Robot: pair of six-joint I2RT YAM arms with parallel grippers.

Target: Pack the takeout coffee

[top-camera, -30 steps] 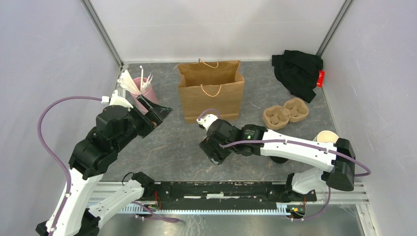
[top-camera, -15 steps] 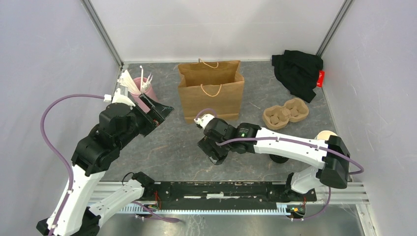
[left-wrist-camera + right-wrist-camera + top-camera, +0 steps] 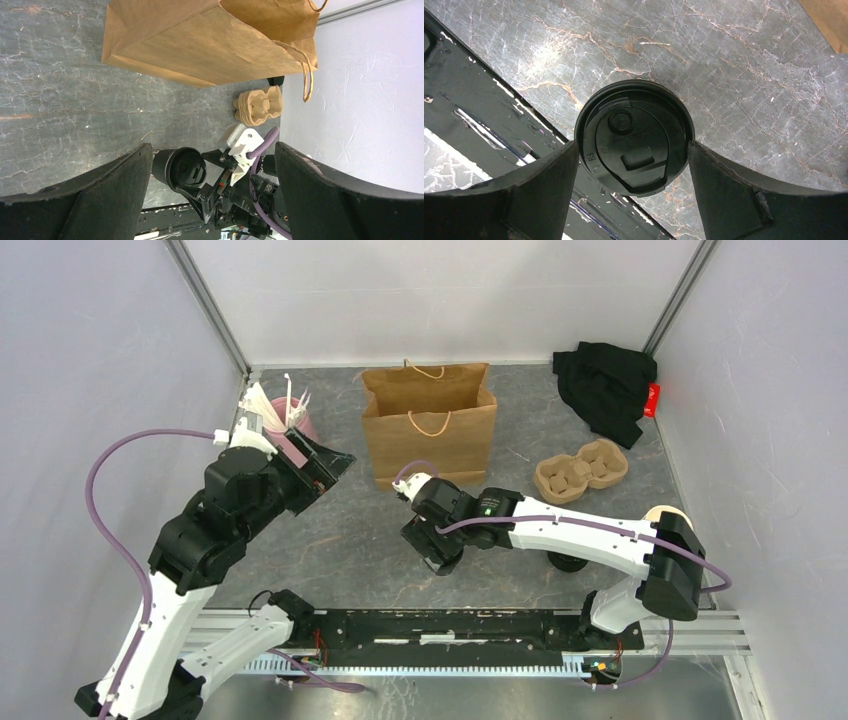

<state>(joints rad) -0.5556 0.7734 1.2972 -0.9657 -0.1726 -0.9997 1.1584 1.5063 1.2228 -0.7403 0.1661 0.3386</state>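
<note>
The takeout coffee (image 3: pixel 634 145) is a dark cup with a round black dome lid. My right gripper (image 3: pixel 633 146) is closing on it, one finger at each side of the lid rim, near the table's front middle. In the top view my right gripper (image 3: pixel 432 540) covers the cup. The left wrist view shows the cup (image 3: pixel 176 169) between that gripper's fingers. My left gripper (image 3: pixel 328 466) is open and empty, raised at the left and facing the brown paper bag (image 3: pixel 430 430). The bag stands open at the back middle.
A cardboard cup carrier (image 3: pixel 580 468) lies right of the bag. A black cloth (image 3: pixel 605 385) lies at the back right. A pink cup of white utensils (image 3: pixel 287 415) stands behind my left gripper. Cream-rimmed cups (image 3: pixel 665 517) and black lids (image 3: pixel 567 562) stand at the right.
My right gripper has come down a little and begun to close on the coffee. My left gripper has edged slightly back.
</note>
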